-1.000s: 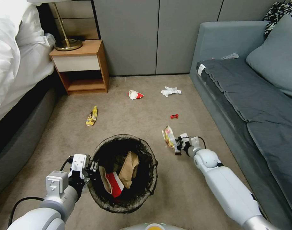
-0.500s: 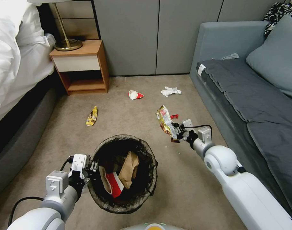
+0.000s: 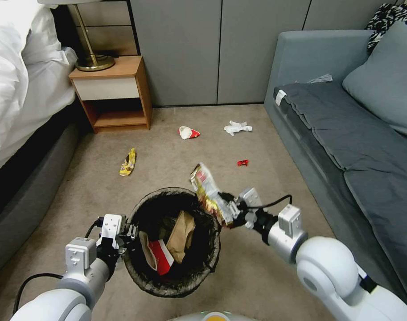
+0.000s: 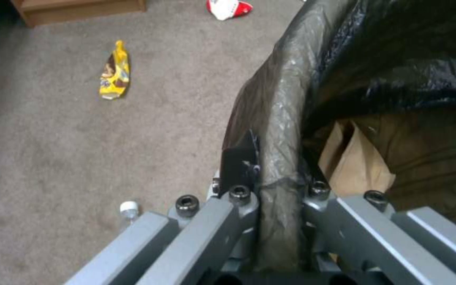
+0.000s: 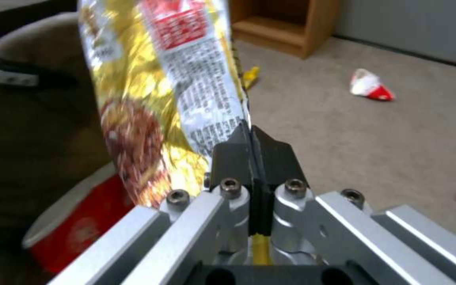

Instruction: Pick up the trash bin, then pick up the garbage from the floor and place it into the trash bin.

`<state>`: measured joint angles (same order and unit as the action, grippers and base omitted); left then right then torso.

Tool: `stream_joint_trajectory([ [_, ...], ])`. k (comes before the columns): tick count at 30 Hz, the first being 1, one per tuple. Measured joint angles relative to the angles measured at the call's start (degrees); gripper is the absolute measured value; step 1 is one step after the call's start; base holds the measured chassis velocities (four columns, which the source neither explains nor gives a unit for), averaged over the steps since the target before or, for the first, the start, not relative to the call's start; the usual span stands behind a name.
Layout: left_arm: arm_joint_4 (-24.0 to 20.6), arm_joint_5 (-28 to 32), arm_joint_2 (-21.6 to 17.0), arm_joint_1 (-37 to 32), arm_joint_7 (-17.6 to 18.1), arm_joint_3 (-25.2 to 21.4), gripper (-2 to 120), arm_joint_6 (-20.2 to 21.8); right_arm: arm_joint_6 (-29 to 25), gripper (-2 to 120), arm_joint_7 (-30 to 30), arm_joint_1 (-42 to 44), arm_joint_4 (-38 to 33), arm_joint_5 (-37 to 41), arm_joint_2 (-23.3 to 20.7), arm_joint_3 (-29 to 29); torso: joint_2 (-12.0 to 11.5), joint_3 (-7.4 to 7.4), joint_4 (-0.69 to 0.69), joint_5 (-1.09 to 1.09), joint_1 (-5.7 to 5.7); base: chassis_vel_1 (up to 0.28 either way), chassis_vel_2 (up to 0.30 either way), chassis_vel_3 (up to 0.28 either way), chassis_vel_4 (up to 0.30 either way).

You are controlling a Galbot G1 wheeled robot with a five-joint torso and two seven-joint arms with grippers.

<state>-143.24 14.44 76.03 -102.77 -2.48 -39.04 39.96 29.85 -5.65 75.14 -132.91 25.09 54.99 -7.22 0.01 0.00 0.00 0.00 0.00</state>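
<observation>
Holding a shiny gold snack wrapper [image 3: 207, 192] by its lower end, the right gripper [image 3: 231, 213] is pinching its two black tips tight together on the foil, with no gap showing between them. The wrapper is sticking up and hanging over the edge of the trash bin [image 3: 143, 276], at about 2 o'clock on the bin's round rim. The left gripper [image 3: 128, 232] is squeezing the bin's rim at about 9 o'clock, with one finger inside and one outside the dark bag, and it is holding the bin up off the carpet [image 3: 256, 276], I think.

To do this step well, the wrapper should be sitting fully over the dark hole before the tips are let go. Right now only part of it is over the opening, so it could slide down the outside. The foil is light and floppy, so letting go low and near the middle looks safest. The bin should be kept level while this is happening.

Inside the bin, a brown paper bag [image 3: 180, 235] and a red-and-white carton [image 3: 158, 256] are already lying. On the carpet, more litter is waiting: a yellow wrapper [image 3: 128, 162] at 11 o'clock from the bin, a red-and-white paper [image 3: 188, 132] at 12 o'clock, a white tissue [image 3: 237, 127] and a tiny red scrap [image 3: 242, 162] at 1 o'clock.

The bottom of the bin is too dark to see into, and the scrap is too small to name
</observation>
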Motion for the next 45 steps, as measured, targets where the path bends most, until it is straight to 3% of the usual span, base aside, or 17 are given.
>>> stream_joint_trajectory([
  [6,0.0,0.0,0.0,-0.2,0.0,0.2,1,0.0,0.0,0,-3.1,-2.1,0.8,-2.3,-0.1,3.4,0.0,0.00,0.00,0.00,0.00,0.000,0.000,0.000,0.000],
  [22,0.0,-0.4,0.7,-0.4,0.0,0.7,1,0.1,0.1,0,-2.4,-7.6,5.9,-6.2,3.3,12.8,0.0,0.00,0.00,0.00,0.00,0.000,0.000,0.000,0.000],
  [30,0.0,-0.5,0.9,-0.3,0.0,0.7,1,0.1,1.0,26,1.1,-9.1,7.3,-6.8,4.4,16.0,0.0,0.00,0.00,0.00,0.00,0.000,0.000,0.000,0.000],
  [40,0.0,-0.3,0.5,-0.1,0.0,0.7,1,0.1,1.1,65,1.6,-8.5,6.5,-6.8,3.8,15.7,0.0,0.00,0.00,0.00,0.00,0.000,0.000,0.000,0.000],
  [44,0.0,-0.2,0.3,-0.1,-0.1,0.7,1,0.1,1.1,72,1.7,-8.2,5.9,-6.7,3.6,15.3,0.0,0.00,0.00,0.00,0.00,0.000,0.000,0.000,0.000],
  [45,0.0,-0.1,0.3,-0.1,-0.1,0.6,1,0.2,1.1,78,1.8,-7.8,5.5,-6.7,3.5,14.9,0.0,0.00,0.00,0.00,0.00,0.000,0.000,0.000,0.000],
])
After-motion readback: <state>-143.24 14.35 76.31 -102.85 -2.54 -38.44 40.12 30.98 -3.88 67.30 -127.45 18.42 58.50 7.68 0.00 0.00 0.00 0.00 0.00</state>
